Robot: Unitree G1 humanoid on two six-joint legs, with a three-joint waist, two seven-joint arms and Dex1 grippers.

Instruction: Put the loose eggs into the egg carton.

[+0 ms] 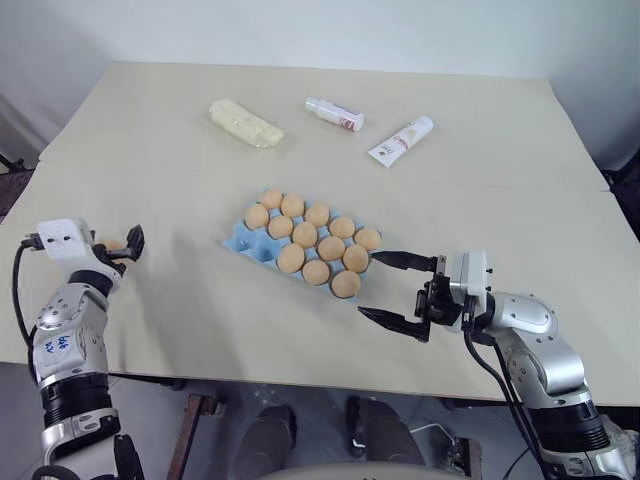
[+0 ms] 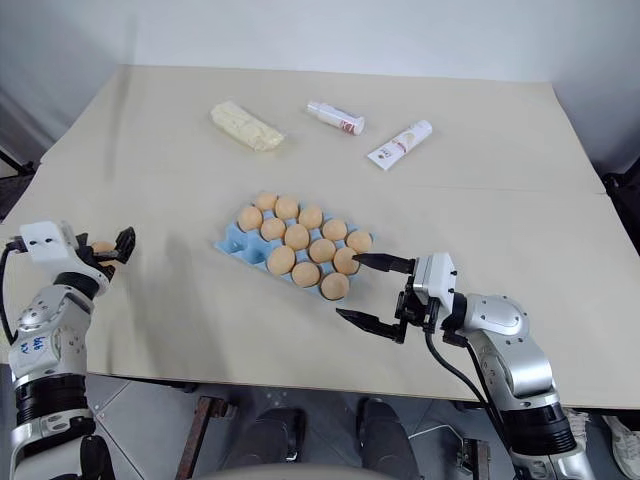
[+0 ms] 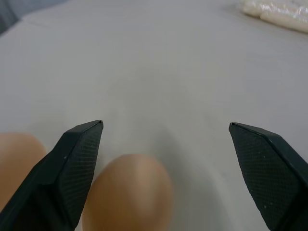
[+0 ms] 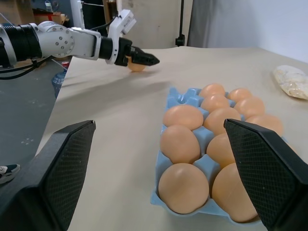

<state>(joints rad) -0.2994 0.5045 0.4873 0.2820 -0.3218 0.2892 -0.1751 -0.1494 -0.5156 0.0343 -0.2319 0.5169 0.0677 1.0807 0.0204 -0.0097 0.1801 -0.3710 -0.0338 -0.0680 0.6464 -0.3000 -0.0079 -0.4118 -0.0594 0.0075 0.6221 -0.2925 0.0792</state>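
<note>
Wrapped block point(image 1: 246, 123) and two tubes point(image 1: 400, 140) lie beyond the egg carton point(image 1: 243, 239).

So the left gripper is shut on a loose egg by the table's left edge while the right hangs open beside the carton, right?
Not quite: the left gripper is open, as the left wrist view shows, a loose egg lying unheld between its fingers. The rest holds.

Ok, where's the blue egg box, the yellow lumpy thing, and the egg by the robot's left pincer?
egg carton point(image 1: 240, 240), left eye view, bare blue corner.
yellow lumpy block point(image 1: 245, 123), left eye view, its middle.
loose egg point(image 3: 129, 192), left wrist view, its shell.
</note>
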